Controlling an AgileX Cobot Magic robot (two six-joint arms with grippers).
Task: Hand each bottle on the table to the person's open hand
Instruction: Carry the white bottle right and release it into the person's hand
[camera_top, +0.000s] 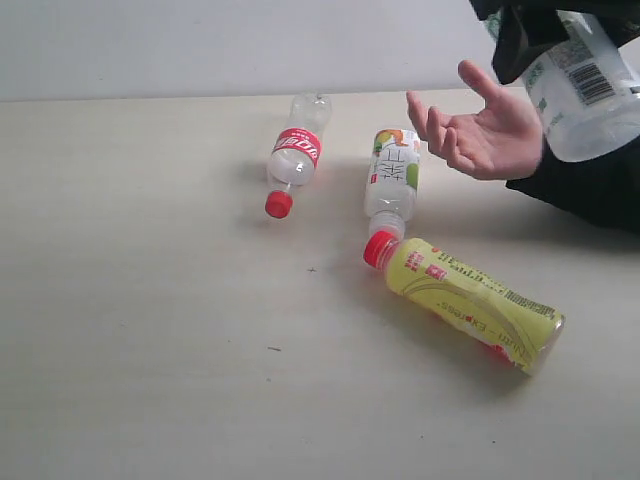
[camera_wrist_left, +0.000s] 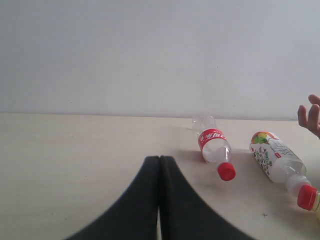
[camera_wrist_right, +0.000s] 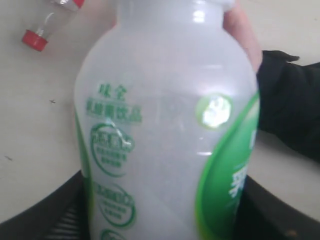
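**First bottle at the hand, three to go**

Exterior view: the right gripper (camera_top: 540, 40) is clamped on the white bottle (camera_top: 590, 95), held in the air just beside the open hand (camera_top: 490, 125) and not yet in the palm. The red-label bottle (camera_top: 296, 152), white-capped bottle (camera_top: 391, 172) and yellow bottle (camera_top: 470, 300) lie on the table (camera_top: 150, 350). The gripper is cut off by the frame.

Left wrist view: the left gripper (camera_wrist_left: 159, 165) has its jaws together and empty, well apart from the bottles. Only fingertips of the hand show.

Right wrist view: the white bottle fills the frame and hides most of the hand.
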